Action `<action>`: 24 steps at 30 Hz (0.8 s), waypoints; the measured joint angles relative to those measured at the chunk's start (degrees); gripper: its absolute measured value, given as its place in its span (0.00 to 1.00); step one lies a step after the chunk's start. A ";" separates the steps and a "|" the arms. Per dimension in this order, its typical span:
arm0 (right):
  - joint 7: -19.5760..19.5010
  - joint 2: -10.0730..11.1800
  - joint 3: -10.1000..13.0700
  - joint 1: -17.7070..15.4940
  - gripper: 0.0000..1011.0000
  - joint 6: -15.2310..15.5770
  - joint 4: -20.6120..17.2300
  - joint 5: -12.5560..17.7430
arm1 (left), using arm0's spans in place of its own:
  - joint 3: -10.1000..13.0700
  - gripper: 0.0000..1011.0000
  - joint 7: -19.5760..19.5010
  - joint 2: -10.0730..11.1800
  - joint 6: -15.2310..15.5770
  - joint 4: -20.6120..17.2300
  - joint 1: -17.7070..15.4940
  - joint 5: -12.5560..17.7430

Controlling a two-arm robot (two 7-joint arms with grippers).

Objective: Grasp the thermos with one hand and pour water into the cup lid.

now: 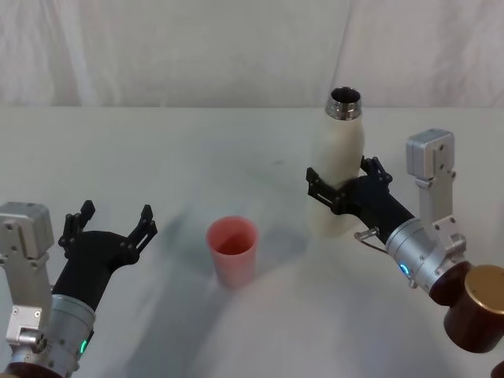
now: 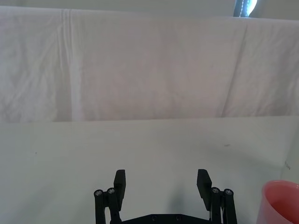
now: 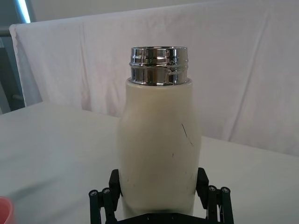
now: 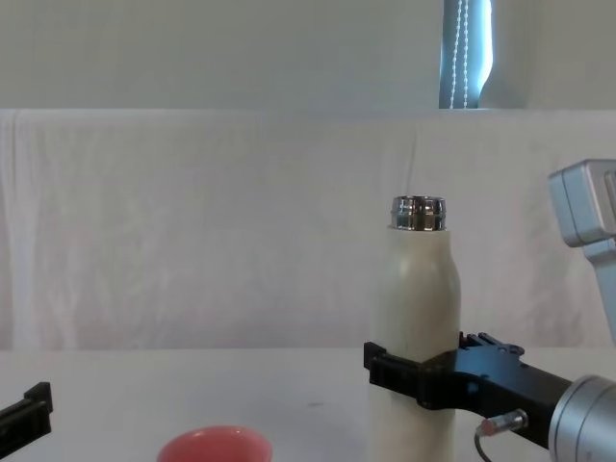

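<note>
While the thermos (image 1: 342, 161) stands upright right of centre in the head view, note that the right gripper (image 1: 339, 187) has its fingers open on both sides of the lower body, not yet clamped on it. You find the cup lid (image 1: 232, 249) at lower centre, upright, well apart from the thermos. The left gripper (image 1: 110, 226) sits at lower left, fingers spread, holding nothing.

Check the left wrist view: the left gripper's fingers (image 2: 120, 183) stand apart at the bottom edge, with the cup lid at the lower right corner.

Check the right wrist view: the thermos fills the centre, its open silver neck (image 3: 159, 65) uppermost, an open finger beside each flank at the bottom.

Confirm in the chest view: the right gripper encircles the thermos at lower right; the cup lid rim shows at the bottom, left of centre.

Judge the grasp step as incomplete. Your next move calls for closing the right gripper on the thermos.
</note>
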 joint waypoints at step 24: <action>-1.13 1.91 2.03 -5.32 0.99 1.10 -6.77 1.05 | 0.00 0.99 0.00 0.00 0.00 0.00 0.00 0.00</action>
